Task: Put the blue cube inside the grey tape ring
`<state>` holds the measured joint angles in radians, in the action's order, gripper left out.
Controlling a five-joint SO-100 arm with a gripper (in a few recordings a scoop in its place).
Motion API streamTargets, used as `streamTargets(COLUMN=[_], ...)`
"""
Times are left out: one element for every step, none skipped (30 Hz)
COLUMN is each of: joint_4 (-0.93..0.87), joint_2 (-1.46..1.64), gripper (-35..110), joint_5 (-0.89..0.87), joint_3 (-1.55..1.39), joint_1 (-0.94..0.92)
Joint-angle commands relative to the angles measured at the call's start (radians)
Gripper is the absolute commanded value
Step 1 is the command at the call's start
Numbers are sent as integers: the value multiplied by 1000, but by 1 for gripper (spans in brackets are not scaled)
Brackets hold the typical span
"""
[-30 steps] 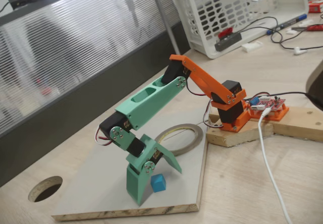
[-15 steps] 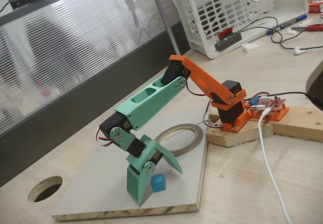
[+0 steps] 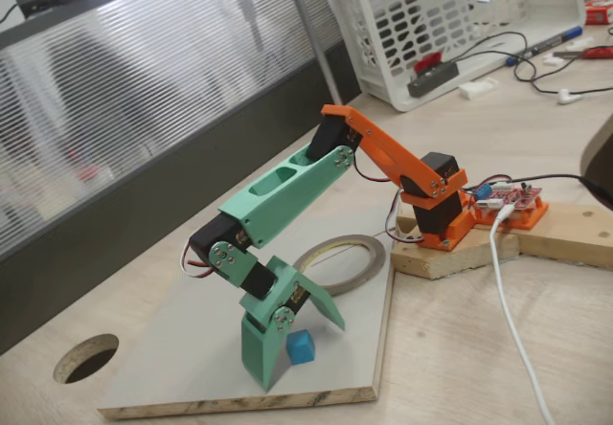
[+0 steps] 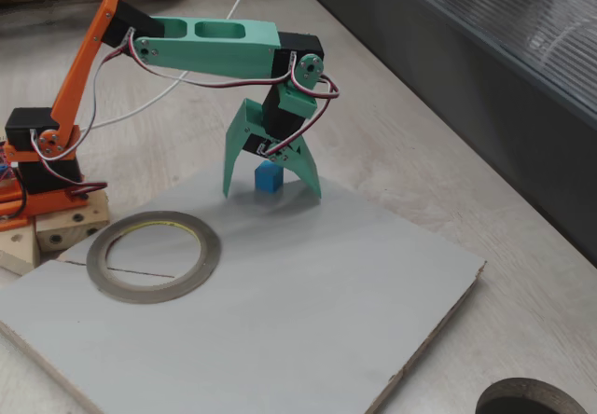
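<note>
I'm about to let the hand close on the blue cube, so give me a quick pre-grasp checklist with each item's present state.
1. Hand open: ok, the fingers are spread wide.
2. Blue cube between the fingers: ok in both fixed views.
3. Fingertips low enough: ok, they reach down to the grey board.
4. Cube centred in the gap: cannot tell; in a fixed view it sits nearer the right finger.
5. Grey tape ring opening free: ok.
6. Path from cube to ring unobstructed: ok, bare board lies between.

Sky-blue cube [image 4: 269, 177], green tool [image 4: 271, 191], grey tape ring [image 4: 154, 255] with yellowish rim
</note>
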<state>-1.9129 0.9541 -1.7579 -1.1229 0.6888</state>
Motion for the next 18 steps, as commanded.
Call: streamTargets(joint_4=[2,11,17,21,26,31,37,46,57,69,81,92,103,110,118,124,126,126], joint_2=[31,31,29,20,15,14,14,14,14,14,14,14,15,18,20,23,23,25], gripper=[84,81,77,74,70,67,64,60,57,54,51,49,46,43,41,38,36,33], joint_5=[-9,-12,-14,-15,-15,-15,-15,-15,-15,-15,-15,-15,-15,-15,-15,-15,-15,-17], joint_3=[46,74,103,130,155,176,195,207,212,213,213,213,213,215,215,215,215,215], joint_1=[11,11,11,11,11,11,11,11,11,11,11,11,11,11,9,9,9,9])
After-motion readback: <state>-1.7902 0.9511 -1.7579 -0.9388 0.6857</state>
